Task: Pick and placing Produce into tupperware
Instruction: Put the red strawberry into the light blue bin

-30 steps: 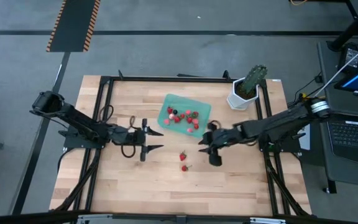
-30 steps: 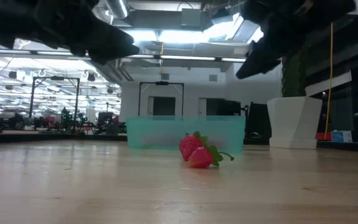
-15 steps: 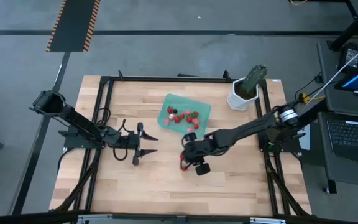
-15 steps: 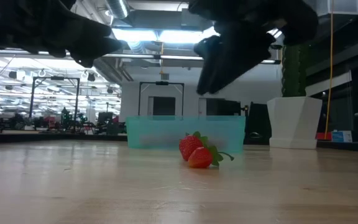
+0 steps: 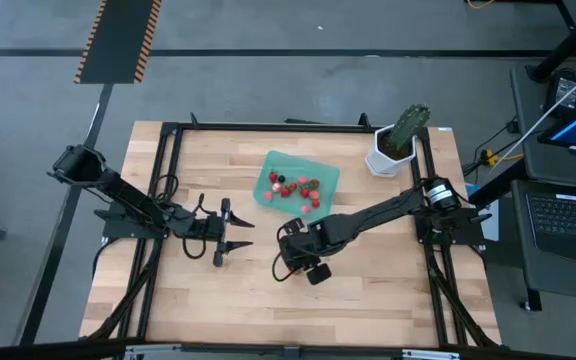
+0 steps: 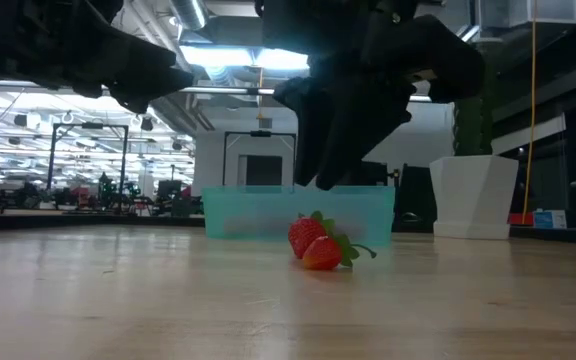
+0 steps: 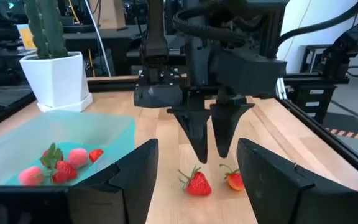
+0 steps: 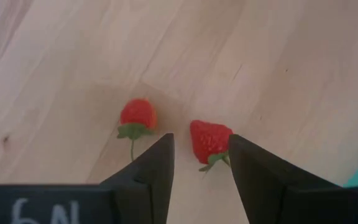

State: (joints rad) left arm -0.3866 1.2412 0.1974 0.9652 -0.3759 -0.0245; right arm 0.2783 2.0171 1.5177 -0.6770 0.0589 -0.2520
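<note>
Right gripper (image 7: 207, 146) hangs directly above two strawberries (image 8: 173, 127) lying side by side on the table (image 5: 198, 290), near of the tupperware (image 5: 326, 177). Fingers parted, grasping nothing. Left gripper (image 5: 240, 234) released, waiting farther left; right arm is nearer.

Table (image 5: 218, 300): pale matt wood, visible grain. Tupperware (image 5: 326, 177): translucent teal plastic. Strawberries (image 8: 209, 140): glossy red. Gripper fingers (image 7: 138, 168): matt black plastic.
</note>
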